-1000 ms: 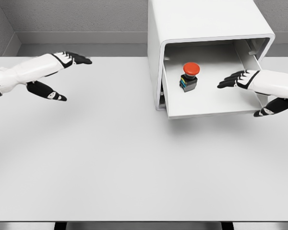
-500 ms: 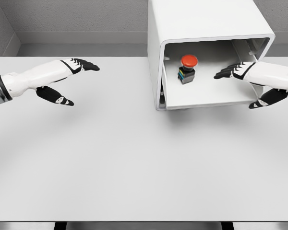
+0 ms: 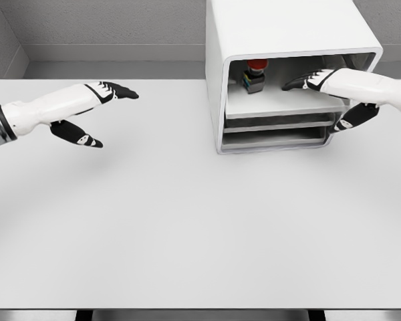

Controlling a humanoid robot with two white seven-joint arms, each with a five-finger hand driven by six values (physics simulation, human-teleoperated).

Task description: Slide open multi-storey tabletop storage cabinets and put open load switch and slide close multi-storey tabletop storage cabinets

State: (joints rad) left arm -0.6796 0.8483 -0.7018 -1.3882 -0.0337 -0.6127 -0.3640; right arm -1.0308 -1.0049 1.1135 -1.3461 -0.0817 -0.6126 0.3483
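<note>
1. Table [image 3: 187, 221] comes first, because it is the biggest thing. It is white and flat, and the cabinet stands at its far right.

2. Cabinet [image 3: 281, 33] is a white box with shelves inside. It is the landmark for all the places told below.

3. Top drawer [image 3: 281, 103] sits in the upper part of the cabinet. It looks nearly pushed in, with only its front part showing. Two lower drawers [image 3: 274, 134] under it look closed.

4. Right hand [image 3: 327, 83] is at the right side of the cabinet's opening, over the top drawer. Its fingers are stretched out flat and hold nothing. The thumb hangs lower, near the front of the drawer. I cannot tell if the hand is touching the drawer.

5. Left hand [image 3: 93, 103] is far to the left of the cabinet, above the table. It is spread wide and holds nothing. It seems to be resting.

6. Switch [image 3: 255, 75] is the smallest thing. It has a red round top and a dark body. It stands inside the top drawer, deep in the cabinet, left of the right hand.

7. Job so far, I think: the switch is already in the drawer. What is left is the last bit of pushing, so the drawer shuts all the way.
</note>
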